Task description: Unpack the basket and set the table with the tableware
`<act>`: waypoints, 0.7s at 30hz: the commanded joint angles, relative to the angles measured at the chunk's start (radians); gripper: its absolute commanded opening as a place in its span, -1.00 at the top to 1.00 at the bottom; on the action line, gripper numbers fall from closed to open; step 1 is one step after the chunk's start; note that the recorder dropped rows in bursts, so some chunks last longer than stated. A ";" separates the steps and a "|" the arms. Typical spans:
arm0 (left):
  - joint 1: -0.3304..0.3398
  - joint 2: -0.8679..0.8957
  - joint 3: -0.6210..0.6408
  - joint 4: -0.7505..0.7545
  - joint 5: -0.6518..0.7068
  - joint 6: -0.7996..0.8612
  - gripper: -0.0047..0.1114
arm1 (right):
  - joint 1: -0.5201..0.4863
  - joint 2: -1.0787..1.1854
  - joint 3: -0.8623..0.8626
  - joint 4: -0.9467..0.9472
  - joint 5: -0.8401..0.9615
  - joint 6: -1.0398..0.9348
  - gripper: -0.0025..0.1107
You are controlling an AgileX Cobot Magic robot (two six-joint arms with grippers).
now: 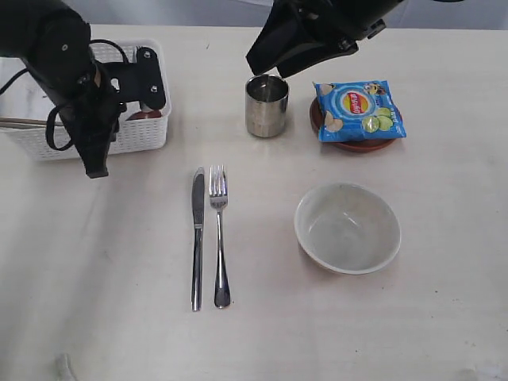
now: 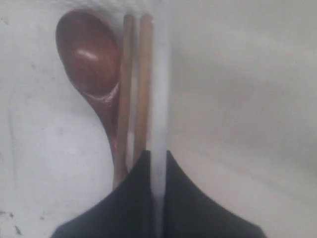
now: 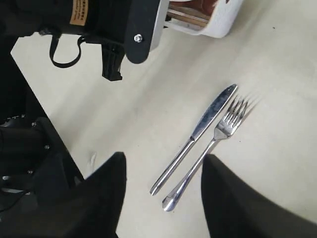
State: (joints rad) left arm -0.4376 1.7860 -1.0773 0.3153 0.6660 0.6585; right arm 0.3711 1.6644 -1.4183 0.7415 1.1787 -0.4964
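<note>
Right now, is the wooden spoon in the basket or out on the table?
In the basket: the spoon lies beside the chopsticks on its white floor, inside the wall.

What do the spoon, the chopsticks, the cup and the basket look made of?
Spoon: reddish-brown wood, apparently lacquered, with a glossy highlight in its bowl. Chopsticks: plain light wood, matte. Cup: shiny steel, judging by its reflections. Basket: white plastic, likely, with moulded lattice walls.

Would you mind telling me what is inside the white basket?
A wooden spoon and chopsticks lie side by side in the basket; the left arm covers the rest.
</note>
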 commanded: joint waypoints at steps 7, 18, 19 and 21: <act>-0.003 -0.160 0.000 -0.212 0.319 0.057 0.92 | 0.003 -0.006 0.002 0.012 -0.004 -0.031 0.14; -0.046 -0.438 0.237 -0.184 0.384 0.514 0.92 | 0.003 -0.006 0.002 0.016 -0.004 -0.039 0.14; -0.052 -0.454 0.266 -0.155 0.362 0.570 0.92 | 0.003 -0.006 0.002 0.016 -0.004 -0.039 0.14; -0.057 -0.488 0.325 -0.102 0.295 0.745 0.92 | 0.003 -0.006 0.002 0.016 -0.004 -0.039 0.14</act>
State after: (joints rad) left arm -0.4838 1.3426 -0.8178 0.1389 1.0389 1.2076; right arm 0.3711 1.6644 -1.4183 0.7422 1.1769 -0.5241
